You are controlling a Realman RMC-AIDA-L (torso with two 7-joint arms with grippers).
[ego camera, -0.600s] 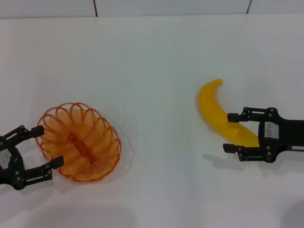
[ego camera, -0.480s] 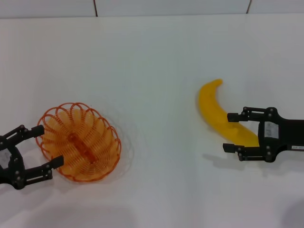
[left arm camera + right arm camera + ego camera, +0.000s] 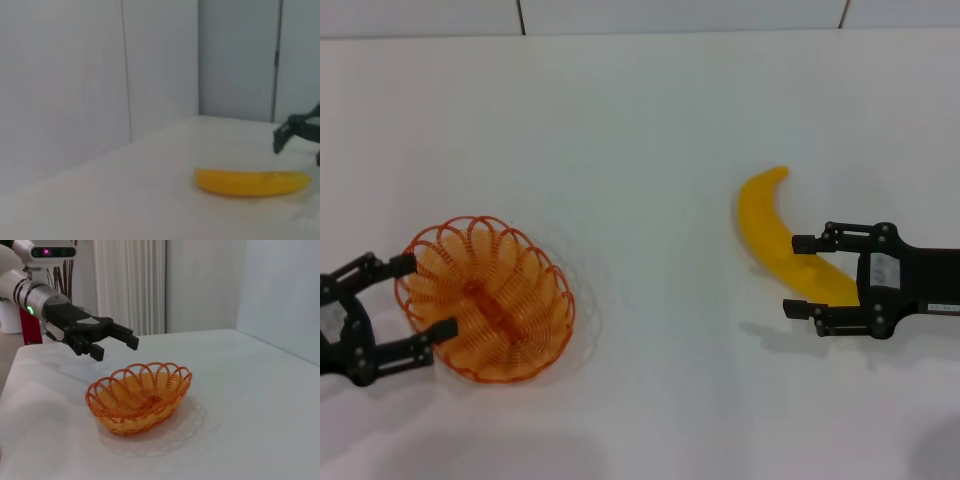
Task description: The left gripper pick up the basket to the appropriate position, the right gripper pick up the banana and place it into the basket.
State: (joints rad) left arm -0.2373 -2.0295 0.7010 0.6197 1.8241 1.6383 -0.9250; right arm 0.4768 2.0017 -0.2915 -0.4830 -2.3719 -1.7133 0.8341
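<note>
1. The basket (image 3: 486, 300) is a shallow oval of looped orange wire with a scalloped rim; the banana (image 3: 783, 239) is smooth, bright yellow and curved, its tapered stem end pointing away from the robot.
2. One basket, one banana and two black grippers show on the white table (image 3: 650, 130).
3. The basket sits on the robot's left, its near rim below the spread fingers of the left gripper (image 3: 423, 296) (released, holding nothing).
4. The banana lies well apart on the right; the right gripper (image 3: 797, 276) hovers open above its thick end, not clenched on it.
</note>
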